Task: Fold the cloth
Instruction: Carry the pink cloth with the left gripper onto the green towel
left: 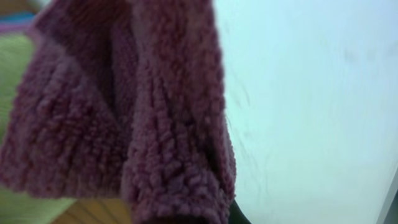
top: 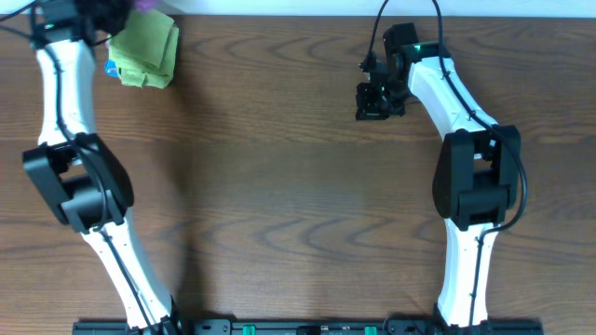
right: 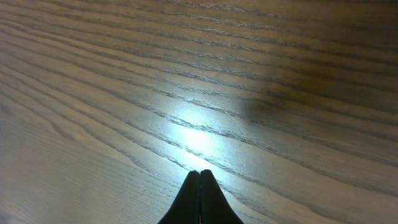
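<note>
Left tool (top: 121, 9) is at the far left corner of the counter (top: 298, 186), at the very edge of the overhead view. Its fingers are closed and clamped on the cloth (left: 124, 112). The fingers themselves are mostly hidden by fabric, with only a dark tip showing at the bottom edge of the left wrist view. The cloth is purple, with a thick looped pile. It is bunched into vertical folds and hangs directly before the left wrist camera, filling the left half of that view. Whether its lower edge touches the counter cannot be told. From overhead only a small purple scrap shows beside the tool, at the top border. A green cloth (top: 144, 51) lies folded on the counter just beside the left tool, nearer the robot, with a blue edge showing under its left side. It appears behind and below the purple cloth in the left wrist view. Right tool (right: 200, 186) is well apart from both cloths, over bare wood on the far right side. Its fingers are pressed together, with nothing between them.
</note>
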Robot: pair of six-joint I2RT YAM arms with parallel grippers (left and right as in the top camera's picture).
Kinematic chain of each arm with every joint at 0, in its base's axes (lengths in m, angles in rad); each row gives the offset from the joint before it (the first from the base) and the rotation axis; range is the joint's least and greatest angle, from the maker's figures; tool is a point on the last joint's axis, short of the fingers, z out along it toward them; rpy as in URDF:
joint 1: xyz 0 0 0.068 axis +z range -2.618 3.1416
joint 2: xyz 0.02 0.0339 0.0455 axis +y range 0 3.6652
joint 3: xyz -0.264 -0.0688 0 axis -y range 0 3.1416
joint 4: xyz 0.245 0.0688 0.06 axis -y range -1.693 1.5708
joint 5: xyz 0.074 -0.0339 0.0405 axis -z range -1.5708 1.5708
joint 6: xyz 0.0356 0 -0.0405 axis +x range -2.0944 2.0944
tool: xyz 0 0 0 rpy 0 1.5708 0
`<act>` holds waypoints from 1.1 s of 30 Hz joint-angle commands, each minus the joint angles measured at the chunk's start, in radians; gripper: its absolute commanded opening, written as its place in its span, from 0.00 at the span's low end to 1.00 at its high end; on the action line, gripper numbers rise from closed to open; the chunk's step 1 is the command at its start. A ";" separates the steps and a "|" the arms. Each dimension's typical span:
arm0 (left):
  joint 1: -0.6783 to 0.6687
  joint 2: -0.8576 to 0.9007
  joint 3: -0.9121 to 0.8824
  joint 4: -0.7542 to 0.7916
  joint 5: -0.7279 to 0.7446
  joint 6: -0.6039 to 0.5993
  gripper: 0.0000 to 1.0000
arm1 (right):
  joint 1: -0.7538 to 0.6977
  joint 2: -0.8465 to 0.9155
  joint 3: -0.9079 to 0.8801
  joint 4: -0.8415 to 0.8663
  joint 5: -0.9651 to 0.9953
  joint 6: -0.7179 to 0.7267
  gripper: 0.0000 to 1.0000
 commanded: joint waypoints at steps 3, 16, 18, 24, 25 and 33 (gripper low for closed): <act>0.006 -0.004 0.002 0.004 -0.006 -0.070 0.06 | -0.001 -0.027 0.016 -0.002 -0.006 0.017 0.01; -0.011 -0.004 -0.002 -0.103 -0.068 0.023 0.06 | -0.001 -0.027 0.016 0.030 -0.006 0.019 0.02; -0.011 -0.004 -0.013 -0.106 -0.088 0.028 0.06 | -0.002 -0.027 0.016 0.030 -0.006 0.019 0.01; -0.011 0.018 -0.021 -0.155 -0.145 0.028 0.06 | -0.002 -0.027 0.016 0.030 -0.006 0.019 0.02; -0.011 0.025 -0.021 -0.166 -0.145 0.028 0.06 | -0.002 -0.027 0.016 0.029 -0.006 0.019 0.01; -0.009 0.050 -0.021 -0.196 -0.145 0.016 0.84 | -0.003 -0.027 0.016 0.021 -0.006 0.019 0.02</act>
